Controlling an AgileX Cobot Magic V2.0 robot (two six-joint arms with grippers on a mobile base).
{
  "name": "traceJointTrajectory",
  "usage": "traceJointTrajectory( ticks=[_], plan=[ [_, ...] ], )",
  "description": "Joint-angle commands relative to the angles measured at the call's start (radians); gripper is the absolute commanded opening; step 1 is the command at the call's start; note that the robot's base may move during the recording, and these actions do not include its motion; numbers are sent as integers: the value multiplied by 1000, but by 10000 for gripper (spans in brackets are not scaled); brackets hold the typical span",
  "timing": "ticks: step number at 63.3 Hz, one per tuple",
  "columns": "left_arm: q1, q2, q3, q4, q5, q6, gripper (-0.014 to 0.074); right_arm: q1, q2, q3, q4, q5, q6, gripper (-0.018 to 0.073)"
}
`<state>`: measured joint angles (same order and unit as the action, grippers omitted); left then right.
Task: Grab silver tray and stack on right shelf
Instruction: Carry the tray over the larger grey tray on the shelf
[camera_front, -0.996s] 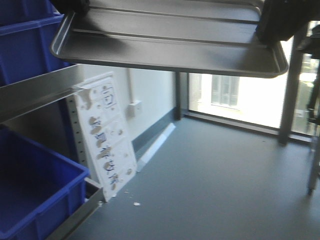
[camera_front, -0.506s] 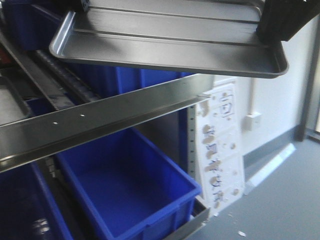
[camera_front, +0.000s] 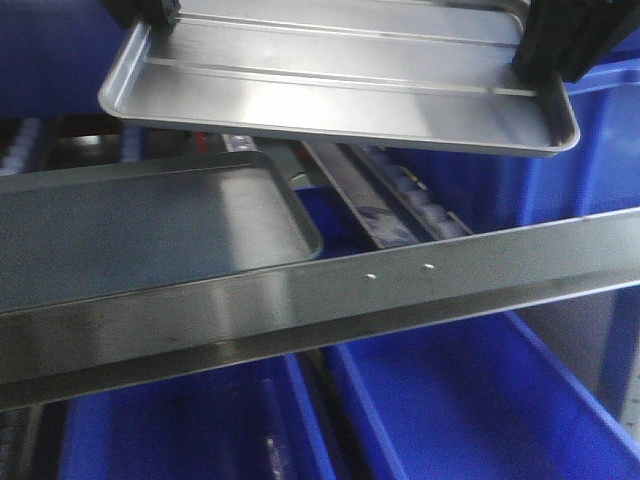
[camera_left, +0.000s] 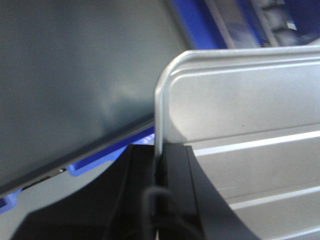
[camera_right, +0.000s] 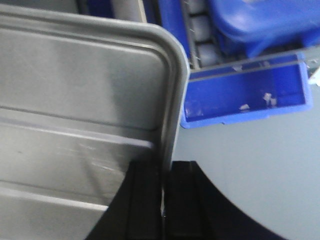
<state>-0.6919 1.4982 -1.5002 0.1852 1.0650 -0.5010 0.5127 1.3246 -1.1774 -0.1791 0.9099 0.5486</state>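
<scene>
Apparently hands (camera_left: 159, 162) (camera_right: 162, 172) tight on silver tray (camera_front: 340, 95)

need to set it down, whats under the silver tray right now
Below the silver tray, held in the air, lie a duller grey tray and a roller rail beside it, both behind the steel front bar. Whatever sits farther back is hidden by it.

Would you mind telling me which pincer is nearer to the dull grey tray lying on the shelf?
Left. The left pincer clamps the silver tray at the end close by the dull grey tray; the right pincer grips the far end.
</scene>
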Motion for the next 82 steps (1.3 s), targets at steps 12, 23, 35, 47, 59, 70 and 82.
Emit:
traceJointTrajectory(
  ticks=[12, 23, 35, 47, 59, 70, 82],
  plan=[
    [-1, -45, -33, 25, -29, 4, -93, -2, -32, -31, -43, -23, -21, 57],
    [-1, -45, -33, 25, -29, 4, -93, -2, -32, -31, -43, -23, -21, 57],
    [-1, -45, -33, 25, -29, 4, -93, -2, -32, -31, -43, -23, -21, 57],
    [-1, -45, -33, 25, -29, 4, -93, -2, -32, -31, -43, -23, -21, 57],
    [-1, -45, -33, 25, -29, 4, -93, -2, -32, -31, -43, -23, -21, 57],
    [-1, -45, -33, 25, -29, 4, -93, -2, -32, -31, -43, -23, -21, 57],
    [-1, -45, -33, 25, -29, 4, -93, -2, -32, -31, -43, -23, -21, 57]
  ],
)
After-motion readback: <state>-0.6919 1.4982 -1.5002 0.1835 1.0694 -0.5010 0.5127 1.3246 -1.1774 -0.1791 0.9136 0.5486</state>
